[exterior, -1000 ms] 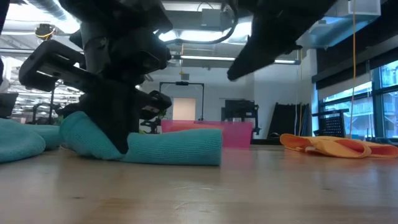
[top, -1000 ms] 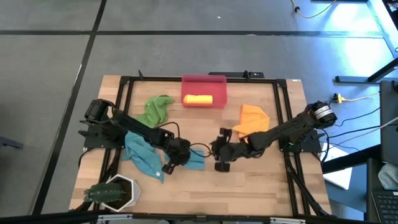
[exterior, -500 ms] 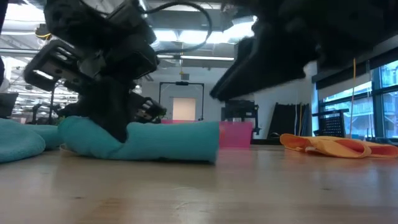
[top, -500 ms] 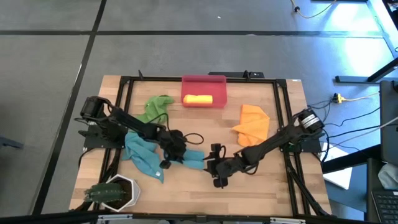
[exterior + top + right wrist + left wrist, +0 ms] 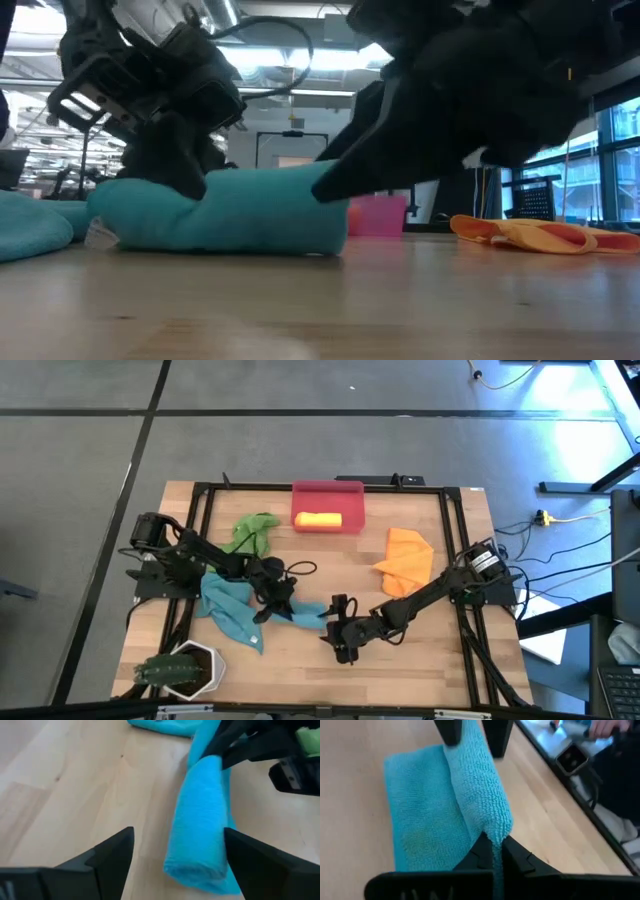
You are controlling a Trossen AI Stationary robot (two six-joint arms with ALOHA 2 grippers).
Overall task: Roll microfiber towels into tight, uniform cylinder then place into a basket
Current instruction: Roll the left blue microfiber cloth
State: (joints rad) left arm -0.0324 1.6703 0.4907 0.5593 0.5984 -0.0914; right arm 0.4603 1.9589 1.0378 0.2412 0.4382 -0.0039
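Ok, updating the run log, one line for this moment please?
stage: rolling | left gripper: shut on teal towel | right gripper: open at roll's free end | basket: holds yellow roll

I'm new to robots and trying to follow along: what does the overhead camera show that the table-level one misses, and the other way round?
Only the high view shows the green towel, the yellow roll in the basket, and the potted plant. Only the low view shows the room behind the table. Both show the rolled teal towel, pinched by the left gripper, the open right gripper at its end, and the orange towel.
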